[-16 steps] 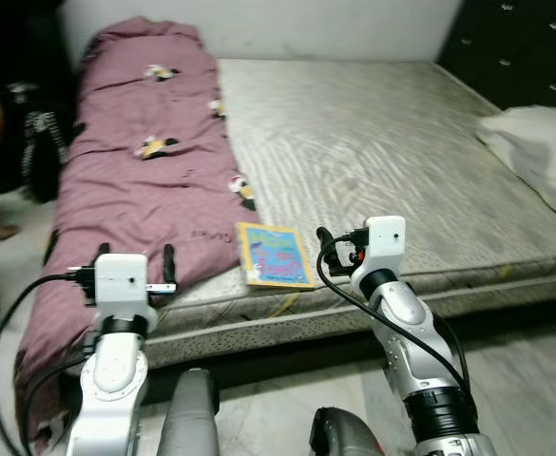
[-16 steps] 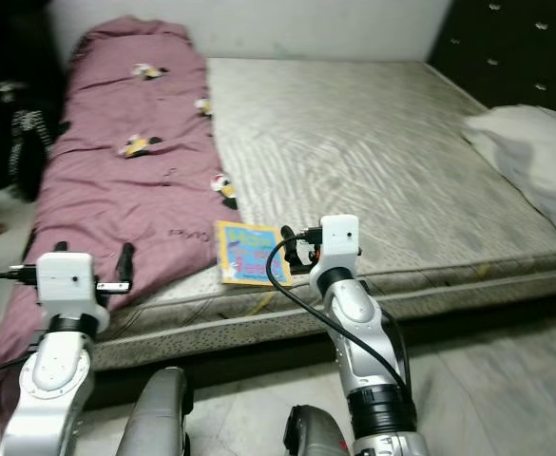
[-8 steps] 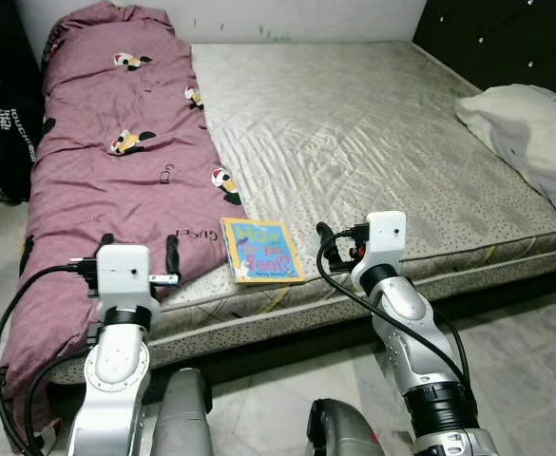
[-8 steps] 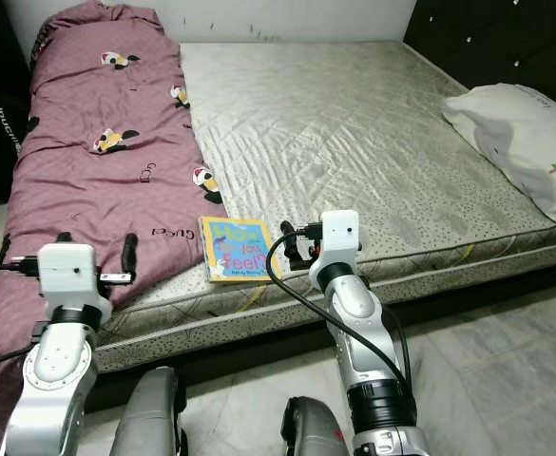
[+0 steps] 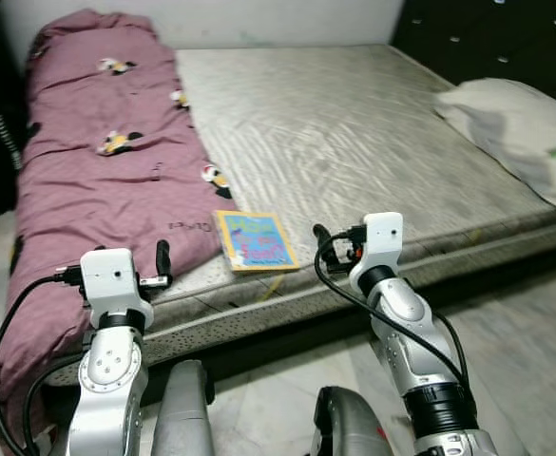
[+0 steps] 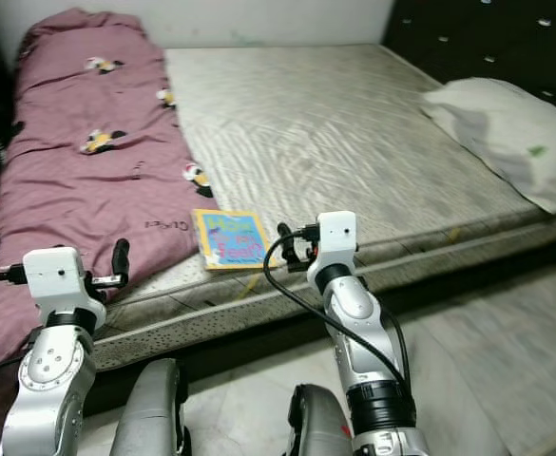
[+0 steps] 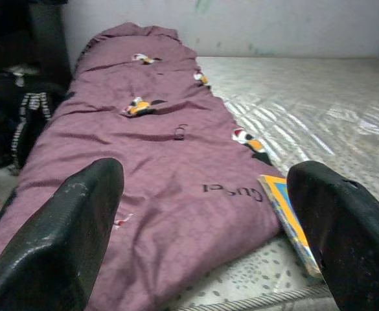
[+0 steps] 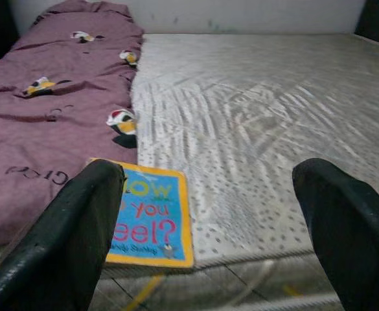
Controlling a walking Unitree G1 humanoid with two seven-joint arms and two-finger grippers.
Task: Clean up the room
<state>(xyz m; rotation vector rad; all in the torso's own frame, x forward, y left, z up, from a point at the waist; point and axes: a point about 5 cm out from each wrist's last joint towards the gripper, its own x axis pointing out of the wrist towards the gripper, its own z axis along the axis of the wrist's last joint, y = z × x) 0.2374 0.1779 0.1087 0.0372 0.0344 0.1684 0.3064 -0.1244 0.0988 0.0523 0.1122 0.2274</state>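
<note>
- The head views had swung over the last second: the whole scene slid across the picture and the pillow [image 5: 510, 123] came further in. That was the camera turning, not the things moving.
- The book [image 5: 253, 239] lay flat on the bed [image 5: 354, 133] near its front edge, as it had half a second before, touching the edge of the purple quilt [image 5: 97, 180].
- The right gripper [image 8: 208, 214] hung just short of the bed edge, its fingers [image 8: 79, 240] spread wide with nothing between them. The book sat just ahead of it, toward its left finger.
- The left gripper [image 7: 208, 227] was likewise spread and empty, facing the quilt, with the book ahead near its right finger.
- Both arms kept much the same raised pose as before, so no reach had begun.
- Judging from this, the robot was lining itself up with the bed. The book looked the likeliest first pick, and the right gripper was the better placed for it.
- The book's thin, flat lie could make it hard to get a finger under.
</note>
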